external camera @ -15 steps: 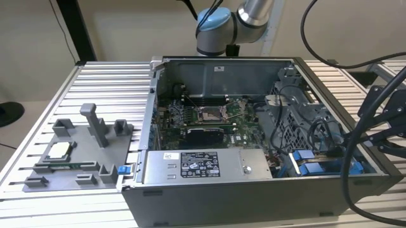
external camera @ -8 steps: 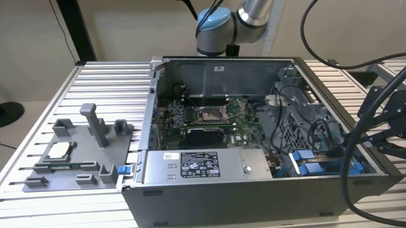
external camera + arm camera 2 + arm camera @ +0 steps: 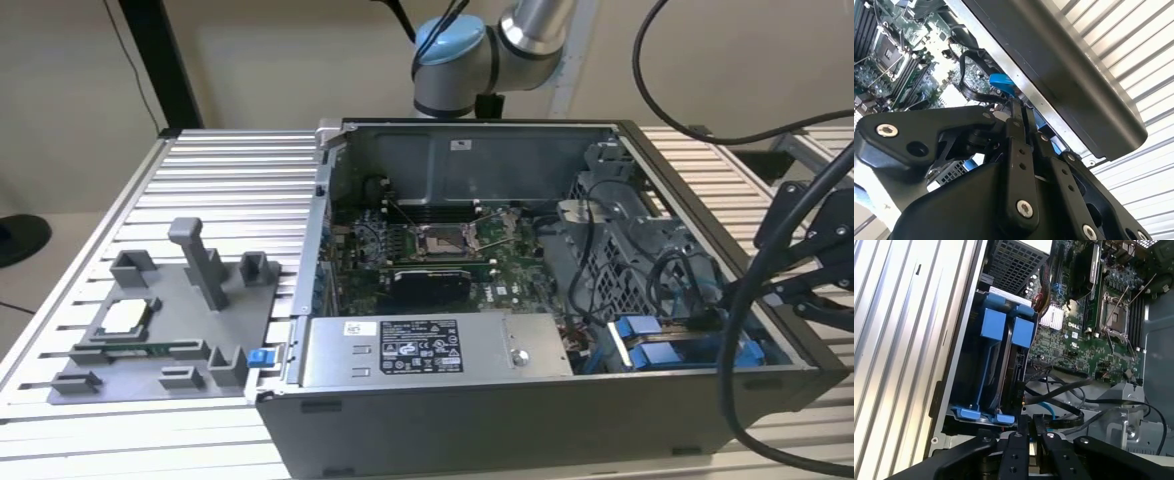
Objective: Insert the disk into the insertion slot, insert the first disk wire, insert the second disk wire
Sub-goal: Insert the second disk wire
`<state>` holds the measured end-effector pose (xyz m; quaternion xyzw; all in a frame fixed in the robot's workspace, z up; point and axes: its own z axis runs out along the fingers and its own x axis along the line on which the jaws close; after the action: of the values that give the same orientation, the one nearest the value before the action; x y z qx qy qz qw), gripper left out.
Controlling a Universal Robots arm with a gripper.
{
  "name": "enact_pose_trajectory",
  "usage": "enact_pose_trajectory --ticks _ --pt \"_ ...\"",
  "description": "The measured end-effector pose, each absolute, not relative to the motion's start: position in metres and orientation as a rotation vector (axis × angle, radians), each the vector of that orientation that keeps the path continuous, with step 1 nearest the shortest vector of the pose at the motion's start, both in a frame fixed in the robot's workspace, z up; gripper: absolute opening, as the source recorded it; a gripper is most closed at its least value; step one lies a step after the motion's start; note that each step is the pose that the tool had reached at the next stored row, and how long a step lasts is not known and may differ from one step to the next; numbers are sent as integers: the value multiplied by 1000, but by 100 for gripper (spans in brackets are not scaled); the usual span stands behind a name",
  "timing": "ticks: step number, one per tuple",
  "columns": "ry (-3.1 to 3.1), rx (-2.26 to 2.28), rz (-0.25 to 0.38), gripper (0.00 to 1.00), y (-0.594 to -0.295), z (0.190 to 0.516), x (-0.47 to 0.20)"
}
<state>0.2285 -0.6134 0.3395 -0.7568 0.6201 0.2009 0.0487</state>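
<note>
The open computer case (image 3: 561, 400) lies on the slatted table. In its corner at the exterior view's right is the insertion slot (image 3: 654, 345), a bay with blue rails (image 3: 985, 375). Two blue carrier frames stand side by side in it, and the disk (image 3: 1023, 335) shows edge on in one of them. My gripper (image 3: 1030, 421) hovers just off the bay's open end, over the case wall (image 3: 767, 290). Its fingers (image 3: 1016, 112) are shut close together; I cannot tell if anything is pinched. Loose black wires (image 3: 1064, 387) and a blue wire (image 3: 1046, 407) curl right beside the fingertips. A blue piece (image 3: 1002, 84) sits at the finger ends.
The motherboard (image 3: 441, 250) fills the case floor, with the grey power supply box (image 3: 427, 350) along the near wall. A grey fixture (image 3: 160, 320) with upright posts stands on the table at the exterior view's left. Thick black cables (image 3: 727, 400) hang beside the case at the right.
</note>
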Motion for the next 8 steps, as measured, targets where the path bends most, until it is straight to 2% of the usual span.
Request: enact_pose_trajectory --ticks 8 --pt "1890 -2297 617 0 -614 355 216"
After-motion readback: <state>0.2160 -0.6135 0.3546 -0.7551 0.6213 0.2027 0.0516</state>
